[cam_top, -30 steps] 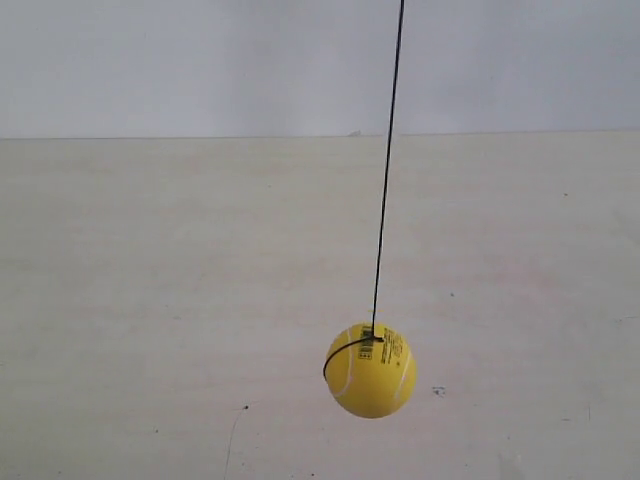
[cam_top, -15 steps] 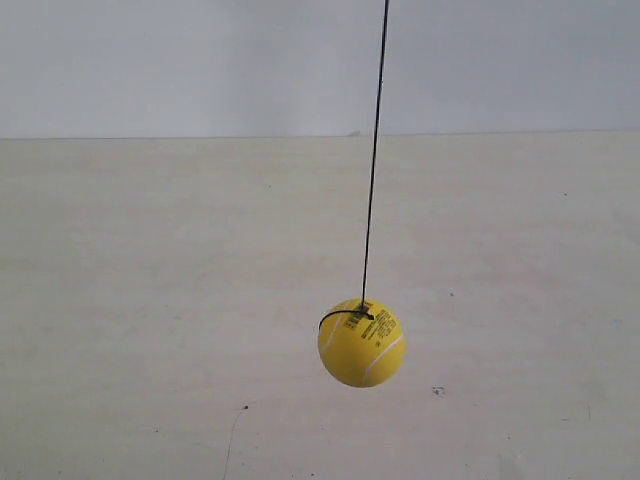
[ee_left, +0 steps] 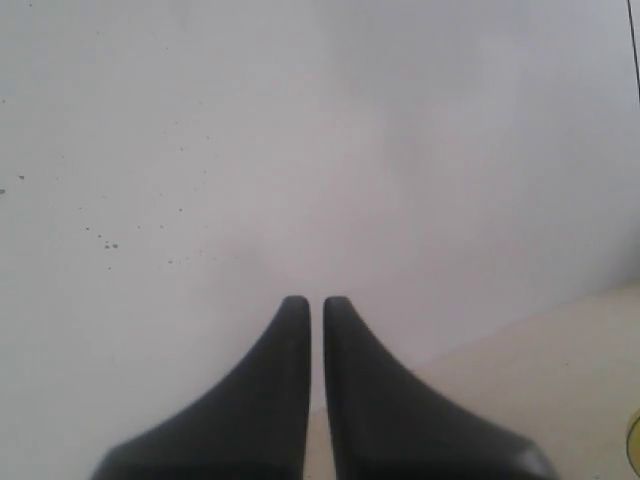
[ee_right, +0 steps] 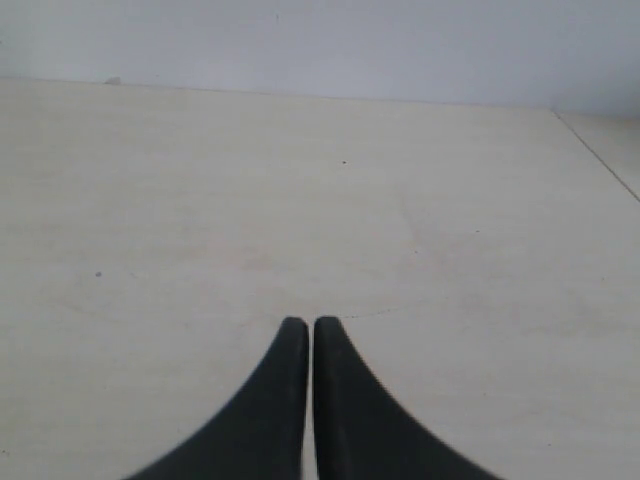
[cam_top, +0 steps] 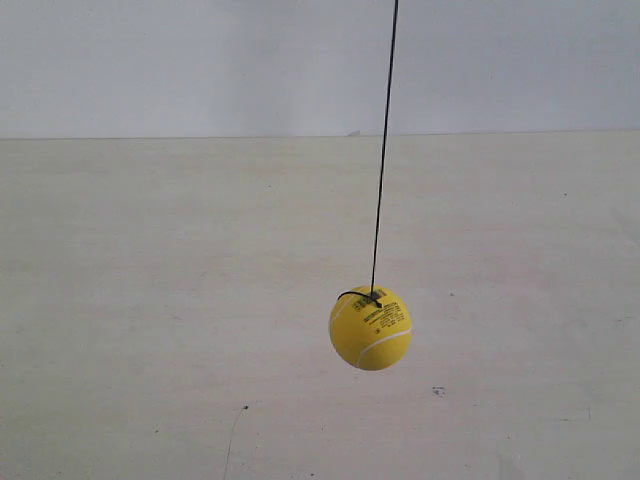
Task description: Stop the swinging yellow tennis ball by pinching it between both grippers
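The yellow tennis ball (cam_top: 371,328) hangs in the air on a thin dark string (cam_top: 384,150) over the pale table, right of the exterior view's centre. No arm shows in that view. In the left wrist view, my left gripper (ee_left: 316,301) is shut with nothing between its black tapered fingers, facing a white wall; a sliver of the yellow ball (ee_left: 634,442) and the string (ee_left: 636,50) show at the picture's edge. My right gripper (ee_right: 304,323) is shut and empty over the bare table; the ball is out of its view.
The pale wooden table (cam_top: 150,300) runs back to a white wall (cam_top: 200,60). A small dark mark (cam_top: 438,391) and a thin scratch (cam_top: 233,435) lie on the tabletop. The table's corner edge (ee_right: 600,150) shows in the right wrist view.
The ball has swung upward in the exterior view, first drifting left, then back to the right. It has also turned on its string. Neither gripper has entered that view.
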Action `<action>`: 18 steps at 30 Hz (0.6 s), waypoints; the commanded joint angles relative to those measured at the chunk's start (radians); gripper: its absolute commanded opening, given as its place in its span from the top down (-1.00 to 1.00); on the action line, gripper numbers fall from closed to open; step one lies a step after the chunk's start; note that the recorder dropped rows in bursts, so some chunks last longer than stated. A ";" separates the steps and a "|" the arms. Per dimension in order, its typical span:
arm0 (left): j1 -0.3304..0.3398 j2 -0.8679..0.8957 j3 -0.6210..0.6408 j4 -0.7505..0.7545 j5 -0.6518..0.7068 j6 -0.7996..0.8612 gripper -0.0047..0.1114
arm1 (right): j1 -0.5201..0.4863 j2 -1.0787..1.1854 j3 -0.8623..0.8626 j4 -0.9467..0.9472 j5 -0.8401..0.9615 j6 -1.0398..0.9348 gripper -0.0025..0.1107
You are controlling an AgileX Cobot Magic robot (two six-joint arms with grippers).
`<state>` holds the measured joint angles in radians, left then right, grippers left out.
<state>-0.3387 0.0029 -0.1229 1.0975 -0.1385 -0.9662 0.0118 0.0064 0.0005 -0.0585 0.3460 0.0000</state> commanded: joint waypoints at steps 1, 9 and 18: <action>0.004 -0.003 0.007 -0.177 0.071 0.160 0.84 | -0.002 -0.006 -0.001 0.001 0.002 0.000 0.96; 0.082 -0.003 0.081 -0.815 0.095 0.912 0.84 | -0.002 -0.006 -0.001 0.001 0.002 0.000 0.96; 0.281 -0.003 0.123 -0.965 0.157 0.912 0.84 | -0.002 -0.006 -0.001 0.001 0.002 0.000 0.96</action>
<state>-0.1073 0.0029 -0.0050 0.1926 -0.0284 -0.0611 0.0118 0.0064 0.0005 -0.0585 0.3531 0.0000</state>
